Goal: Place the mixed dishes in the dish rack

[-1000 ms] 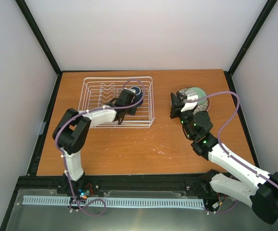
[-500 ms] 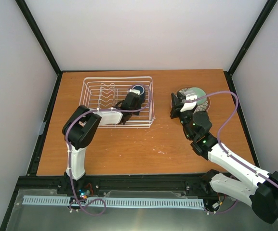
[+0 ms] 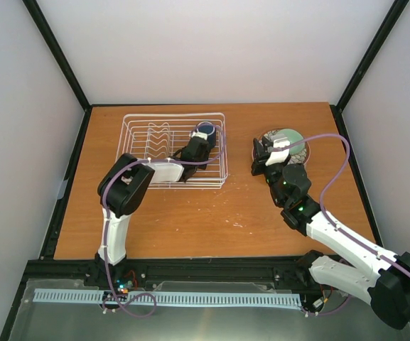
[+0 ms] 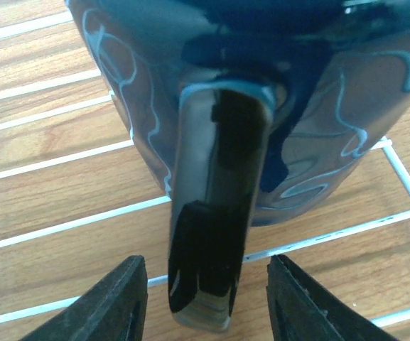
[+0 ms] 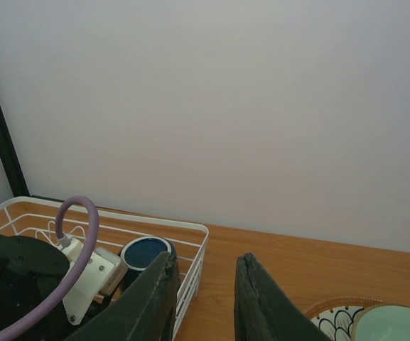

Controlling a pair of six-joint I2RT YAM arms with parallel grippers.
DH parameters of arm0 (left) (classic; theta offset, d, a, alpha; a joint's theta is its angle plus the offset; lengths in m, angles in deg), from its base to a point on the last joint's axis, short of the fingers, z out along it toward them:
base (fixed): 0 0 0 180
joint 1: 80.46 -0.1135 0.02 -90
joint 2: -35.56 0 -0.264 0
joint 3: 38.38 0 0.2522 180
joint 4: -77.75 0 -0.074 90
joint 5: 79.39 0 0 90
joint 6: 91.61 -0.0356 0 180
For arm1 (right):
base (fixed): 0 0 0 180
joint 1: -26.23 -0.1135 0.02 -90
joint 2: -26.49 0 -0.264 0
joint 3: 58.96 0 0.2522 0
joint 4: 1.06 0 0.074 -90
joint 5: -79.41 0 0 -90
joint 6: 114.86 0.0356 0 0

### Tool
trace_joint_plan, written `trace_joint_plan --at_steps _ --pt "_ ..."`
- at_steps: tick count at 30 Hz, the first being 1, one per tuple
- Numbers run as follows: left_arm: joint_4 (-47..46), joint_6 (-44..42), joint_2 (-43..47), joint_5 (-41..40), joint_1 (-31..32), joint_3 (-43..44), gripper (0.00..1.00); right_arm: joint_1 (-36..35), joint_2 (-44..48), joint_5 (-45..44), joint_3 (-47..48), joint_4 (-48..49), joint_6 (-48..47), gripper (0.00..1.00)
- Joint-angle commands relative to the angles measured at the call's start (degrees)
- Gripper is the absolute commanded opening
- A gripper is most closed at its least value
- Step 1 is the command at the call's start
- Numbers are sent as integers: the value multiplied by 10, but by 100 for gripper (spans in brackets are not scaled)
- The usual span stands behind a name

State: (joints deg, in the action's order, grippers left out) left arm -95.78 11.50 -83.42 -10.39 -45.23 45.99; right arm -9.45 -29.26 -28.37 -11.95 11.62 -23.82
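Wood tabletop [image 3: 212, 213] lies bare btw the rack [image 3: 137, 153] and the bowl stack at R, and across the whole near strip in front of both arms. Rack sits rear-L. Its wavy dividers [image 3: 158, 135] fill the L-centre part, w/ open floor wires R of them. Mug [image 3: 204, 131] stands upright, mouth up, in the rack's rear-R corner, close to the R rim wire. L gripper [image 4: 205, 277] reaches in low from the near side, level w/ the mug's handle [image 4: 215, 213]. The handle hangs btw the two fingers, which are spread w/ a clear gap each side and touch nothing. R gripper [image 5: 203, 284] hangs over the table just L of the stack, well apart from the rack. Its fingers are parted only narrowly, nothing btw them. Mint bowl [image 5: 396, 323] nests in the patterned bowl [image 5: 336, 321], rear-R, just beside that gripper.
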Motion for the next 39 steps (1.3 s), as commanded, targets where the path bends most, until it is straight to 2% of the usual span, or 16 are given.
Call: trace_joint_plan --at_steps 1,5,10,12,13,19,22,24,26,28,33,39 --pt "8 6 7 -5 4 3 48 -5 5 -12 5 -1 -5 22" --pt "24 17 34 -10 4 -6 54 -5 9 -20 5 -6 0 22" --pt "38 26 109 -3 4 -27 60 -5 4 -53 24 -47 18 24" --pt "45 24 139 2 6 -32 69 -4 2 -75 29 -63 31 24" --pt "49 23 155 5 7 -35 70 -5 -1 -94 31 -68 40 25" --pt "75 26 268 43 11 -48 70 2 -16 -210 63 -157 97 33" --pt "86 13 333 61 11 -52 68 30 -41 -259 114 -278 166 32" --pt "91 -7 365 70 10 -51 65 77 -64 -241 155 -381 233 28" --pt "106 -20 383 67 11 -43 63 136 -84 -181 189 -468 287 24" --pt "123 -33 394 64 11 -37 63 182 -98 -132 208 -504 317 22" --pt "137 -51 399 71 10 -40 63 248 -137 -57 244 -541 349 21" --pt "176 -53 377 86 11 -17 63 288 -219 13 306 -574 352 23"
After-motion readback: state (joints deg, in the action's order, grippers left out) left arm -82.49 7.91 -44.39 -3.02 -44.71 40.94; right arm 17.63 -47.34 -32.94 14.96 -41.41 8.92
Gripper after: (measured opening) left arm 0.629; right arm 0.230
